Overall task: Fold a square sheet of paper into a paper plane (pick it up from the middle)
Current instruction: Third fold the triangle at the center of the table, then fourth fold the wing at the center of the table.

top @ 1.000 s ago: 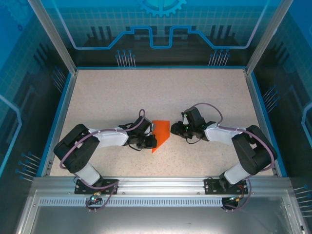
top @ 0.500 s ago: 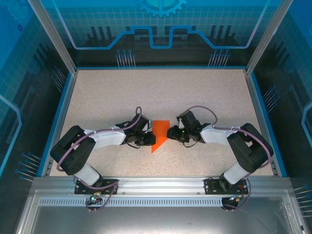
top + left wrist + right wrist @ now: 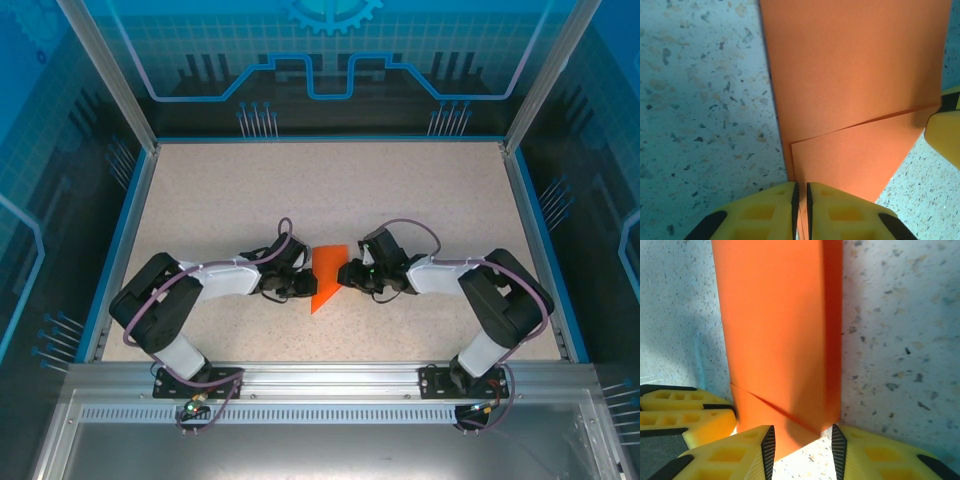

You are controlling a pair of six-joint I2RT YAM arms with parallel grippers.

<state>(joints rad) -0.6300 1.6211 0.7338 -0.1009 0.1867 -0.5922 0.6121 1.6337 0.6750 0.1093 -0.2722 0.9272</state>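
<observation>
Beneath the slightly open left gripper (image 3: pixel 801 190) sits an edge of the orange paper (image 3: pixel 855 75). The right gripper (image 3: pixel 801 435), jaws apart, straddles another edge.

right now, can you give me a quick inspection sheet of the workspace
surface: speckled beige table, flat and evenly lit
job's things: square sheet of paper, orange, already folded into a layered wedge, pointed end towards the arm bases, lying mid-table between the two arms
clutter: nothing seen
grippers: left pincer nearly closed at the paper's edge; right pincer open, jaws straddling a corner of the paper without pinching it
cables: purple cables loop over each wrist, none lying on the paper
surroundings: blue rim around the table, aluminium rail at the near edge, blue printed panels on the far and side walls
</observation>
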